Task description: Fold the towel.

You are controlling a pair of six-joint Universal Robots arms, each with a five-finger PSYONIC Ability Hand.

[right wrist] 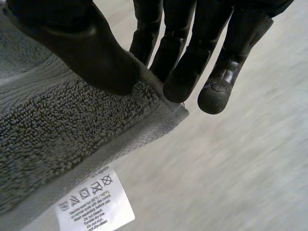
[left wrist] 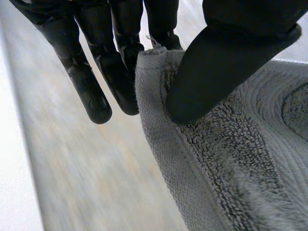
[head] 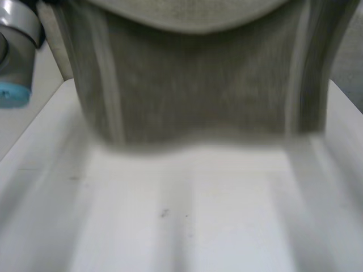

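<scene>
A grey terry towel (head: 198, 85) hangs spread in the air above the white table (head: 187, 215), its lower edge just over the table's far part. My left hand (left wrist: 216, 72) pinches one top corner of the towel (left wrist: 231, 159) between thumb and fingers. My right hand (right wrist: 96, 53) pinches the other top corner of the towel (right wrist: 62, 130) the same way, thumb on the pile side, fingers (right wrist: 216, 94) behind. A white care label (right wrist: 94, 204) hangs from the hem near the right hand.
The left arm's grey joint with its light-blue cap (head: 14, 93) stands beside the towel at the table's far left. The table's side edges (head: 34, 141) run along both sides.
</scene>
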